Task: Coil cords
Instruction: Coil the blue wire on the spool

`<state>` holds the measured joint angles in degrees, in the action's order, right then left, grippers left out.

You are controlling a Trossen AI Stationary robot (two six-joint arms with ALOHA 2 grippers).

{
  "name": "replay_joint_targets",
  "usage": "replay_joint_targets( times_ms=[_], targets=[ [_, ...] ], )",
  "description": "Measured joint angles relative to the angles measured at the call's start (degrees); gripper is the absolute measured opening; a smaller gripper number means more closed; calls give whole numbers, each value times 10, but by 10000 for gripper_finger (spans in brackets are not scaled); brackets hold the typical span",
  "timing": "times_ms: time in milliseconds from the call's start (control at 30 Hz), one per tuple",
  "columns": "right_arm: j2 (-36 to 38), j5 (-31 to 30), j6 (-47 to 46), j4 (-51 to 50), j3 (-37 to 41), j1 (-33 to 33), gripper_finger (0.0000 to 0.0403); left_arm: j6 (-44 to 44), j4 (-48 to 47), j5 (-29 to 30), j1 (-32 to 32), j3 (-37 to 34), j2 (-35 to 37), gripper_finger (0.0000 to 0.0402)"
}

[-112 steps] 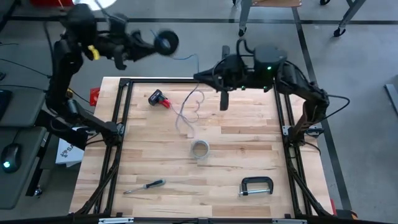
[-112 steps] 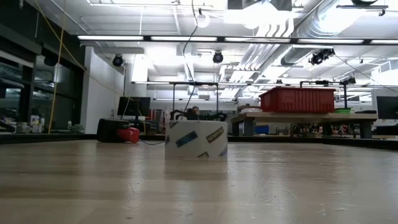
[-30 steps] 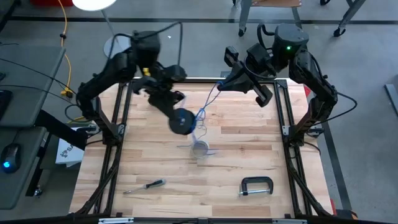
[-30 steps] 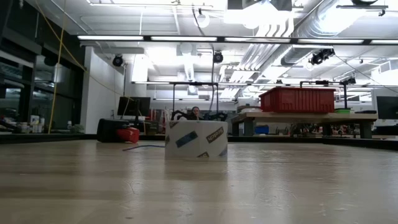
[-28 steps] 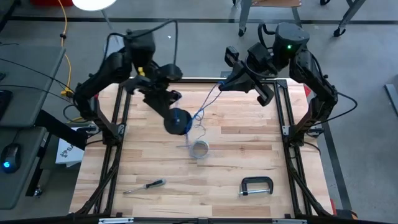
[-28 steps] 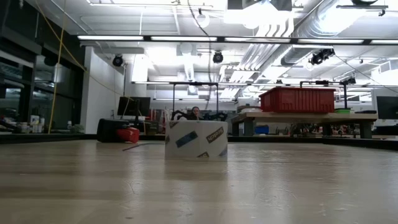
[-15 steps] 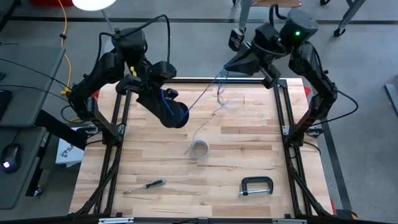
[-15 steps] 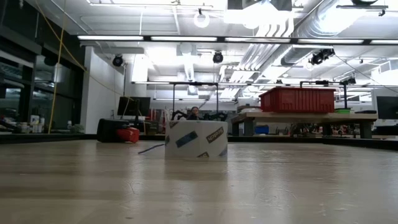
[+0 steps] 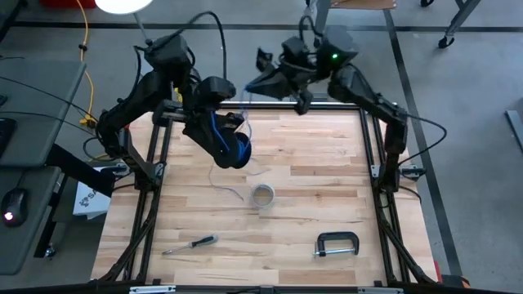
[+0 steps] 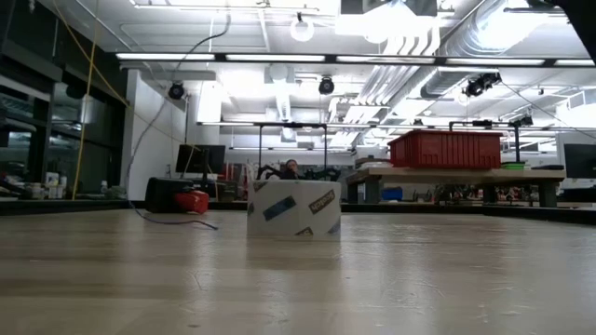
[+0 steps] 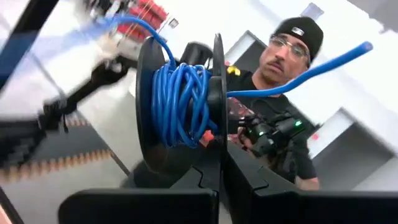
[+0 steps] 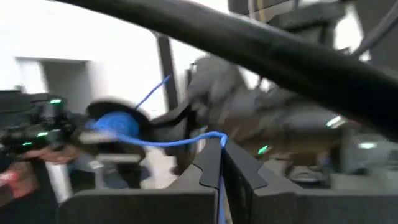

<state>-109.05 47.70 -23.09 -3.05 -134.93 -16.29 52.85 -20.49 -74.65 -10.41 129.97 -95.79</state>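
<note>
A black spool wound with the blue cord hangs over the table's far left part, with my left gripper shut on it. My right gripper, over the far edge, is shut on the same blue cord, which runs from its fingers to the spool. A thin pale strand lies slack on the table by the tape roll; in the low view a strand drops from above onto the wood. I cannot tell whether this is the grey cord. My left gripper pinches the rim of one spool flange between its two fingers, coming in about level. The spool is lifted clear of the table, and the cord's free end sticks out sideways. My right gripper pinches the blue cord between its fingertips. The strand is a single one and lifted clear. It sags a little on its way to the spool.
A white tape roll stands mid-table, a screwdriver lies near left, and a C-clamp near right. Black frame rails edge the table. A person stands beyond the table with a controller.
My right gripper has risen a little over the far edge, keeping hold of the blue cord. My left gripper has moved toward the table's near side and rolled the spool. The strand on the table has been dragged leftward, off the tape roll.
</note>
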Motion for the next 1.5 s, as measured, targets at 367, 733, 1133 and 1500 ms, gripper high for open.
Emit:
replay_joint_targets(
  times_ms=[367,733,1133,1500],
  targets=[
    [-14,-11,-20,18,0,44,0,-15,271,24,-11,1,1,1],
    [-13,-142,-39,37,-1,75,2,-116,316,92,-12,0,-2,1],
    [-12,-225,-28,56,0,85,163,-111,324,124,-13,0,-2,1],
    [19,-260,33,50,-1,92,193,-85,338,123,-12,0,0,1]
  ],
)
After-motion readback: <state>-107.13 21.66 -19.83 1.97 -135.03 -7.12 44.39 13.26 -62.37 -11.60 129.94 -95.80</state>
